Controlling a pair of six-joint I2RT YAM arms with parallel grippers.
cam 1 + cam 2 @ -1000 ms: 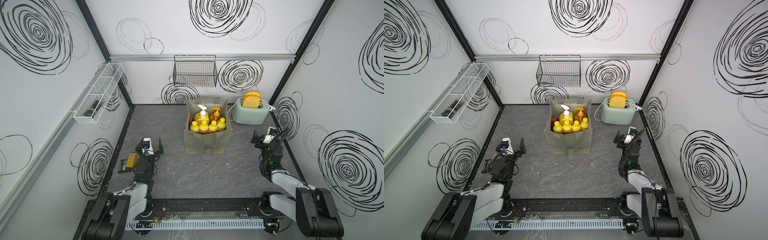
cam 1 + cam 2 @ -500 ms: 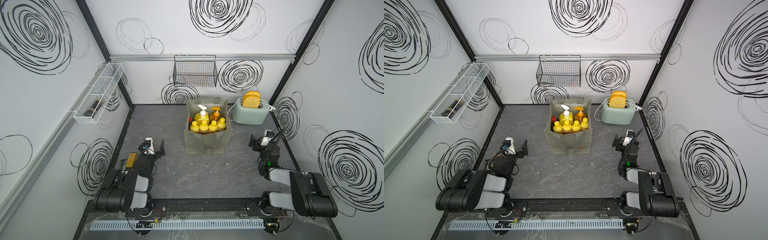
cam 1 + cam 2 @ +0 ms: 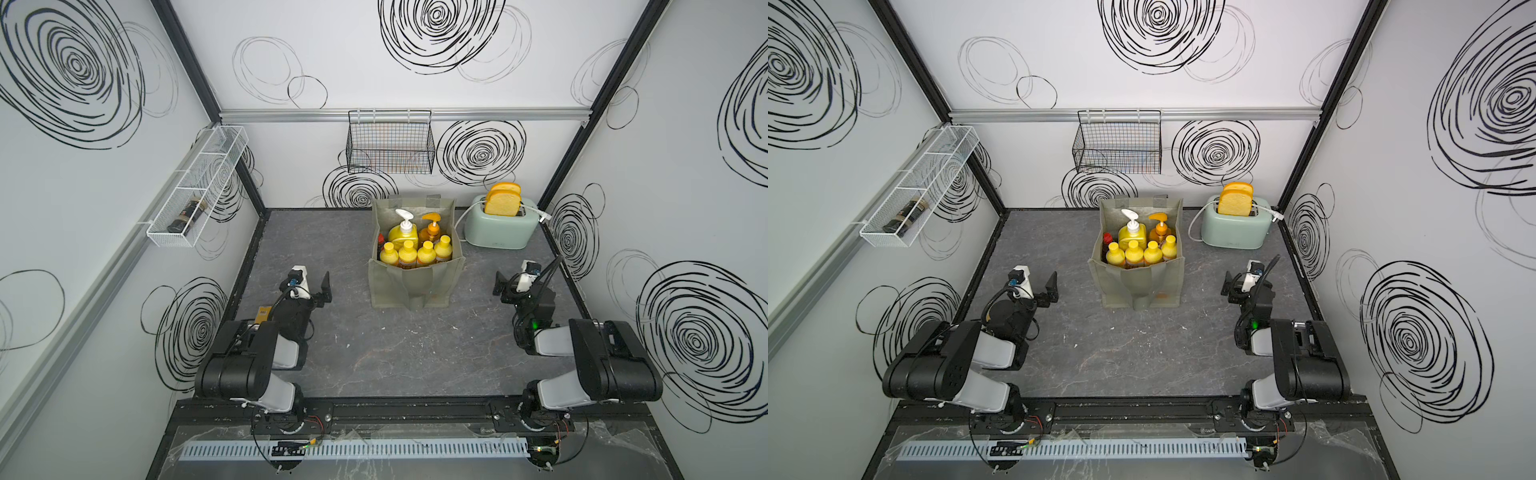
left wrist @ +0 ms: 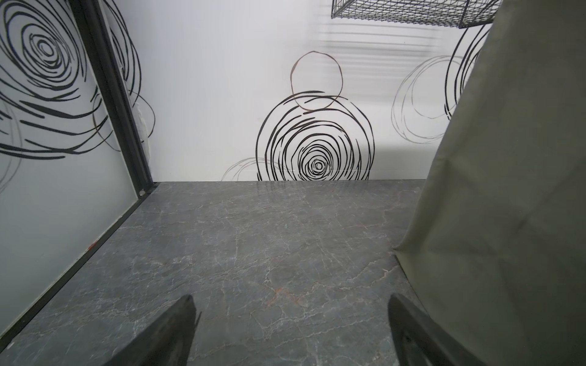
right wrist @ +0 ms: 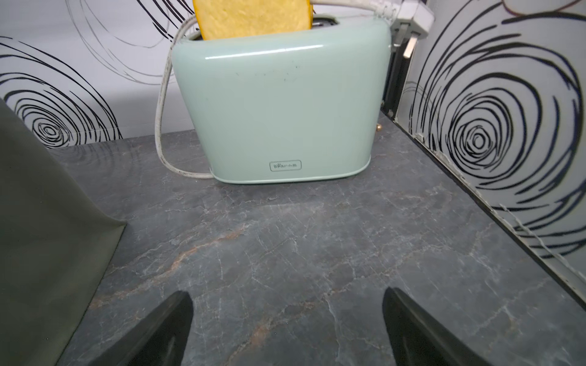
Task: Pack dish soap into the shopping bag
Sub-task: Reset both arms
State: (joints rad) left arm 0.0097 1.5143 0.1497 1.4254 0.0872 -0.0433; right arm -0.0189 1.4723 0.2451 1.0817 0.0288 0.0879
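- Left gripper (image 4: 290,313) hangs low over the counter (image 3: 395,353) near its left edge. Its jaws are spread wide with nothing between them, and the shopping bag (image 4: 507,190) rises close beside one finger.
- Right gripper (image 5: 287,304) is likewise spread wide and empty near the right edge. It faces the mint toaster (image 3: 498,228) in the back right corner.
- The bag stands upright by the middle of the back edge.
- Inside it, four small yellow-capped bottles (image 3: 415,253) sit in a row at the front.
- Behind them are the yellow pump bottle (image 3: 402,235) and the amber pump bottle (image 3: 432,232). The red bottle (image 3: 1107,241) is tucked against the left wall.
- No dish soap shows on the bare counter, so packing looks complete. The step in hand is probably parking the arms.
- To do that well, draw both arms toward the front edge with the jaws clear of the bag's fabric and the toaster's cord (image 5: 161,126).
- Avoid brushing the bag: its soft walls could sag and tip the tall pump bottles.
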